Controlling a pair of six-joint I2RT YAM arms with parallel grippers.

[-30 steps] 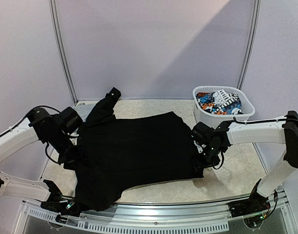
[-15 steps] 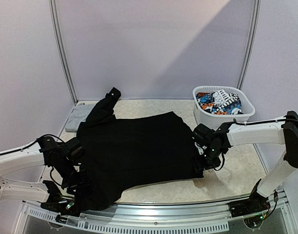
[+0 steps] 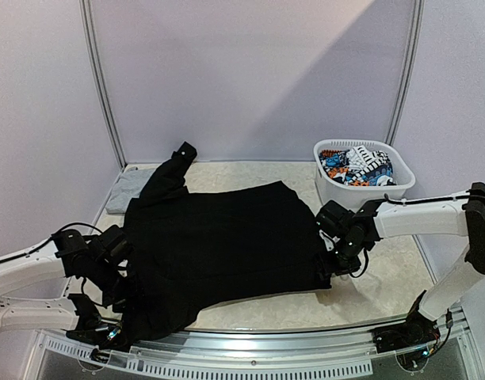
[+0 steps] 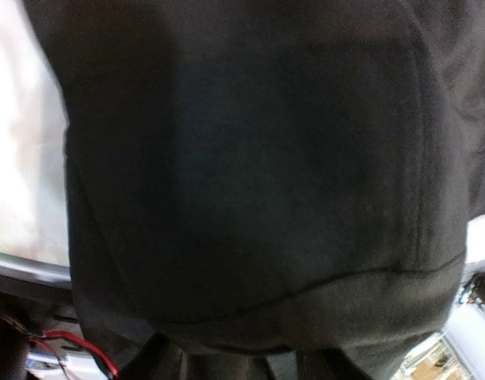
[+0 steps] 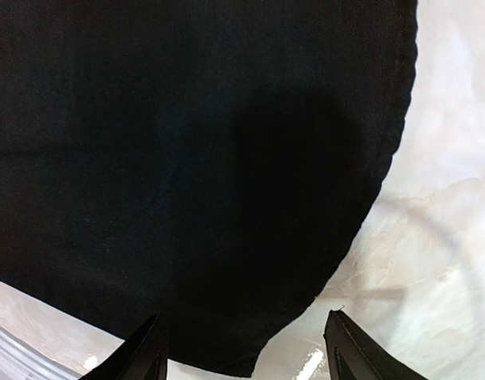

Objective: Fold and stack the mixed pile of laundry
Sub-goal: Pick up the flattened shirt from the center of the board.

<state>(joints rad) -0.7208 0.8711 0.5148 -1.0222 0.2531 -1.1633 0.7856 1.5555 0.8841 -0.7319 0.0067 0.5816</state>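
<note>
Down at the near left corner of the table (image 3: 385, 285), our left gripper (image 3: 118, 275) sits low against the black long-sleeved garment (image 3: 227, 245). A second ago it was up along the garment's far left side, so we have swung it toward the near edge, with most of that travel done early and little since. Its wrist view is filled with dark cloth hanging close to the lens, a hem seam curving across the bottom, and we cannot tell whether its jaws are apart or pinched on a fold. On the right, our right gripper (image 5: 243, 317) hovers over the garment's right hem with fingers apart and nothing between them, the cloth's rounded corner below it and bare marbled table beyond. It has drifted slightly to the right and spread a touch wider. Further out, the garment lies spread across the middle of the table, one sleeve reaching toward the far left and its near left part spilling over the near edge. The light grey top (image 3: 127, 190), which the left arm hid before, now shows at the far left, just beside the garment. The printed piece (image 3: 357, 166) lies in the white basket (image 3: 331, 190) at the far right. We judge both hands are lining up on opposite ends for a first fold; the black garment is not folded yet.
</note>
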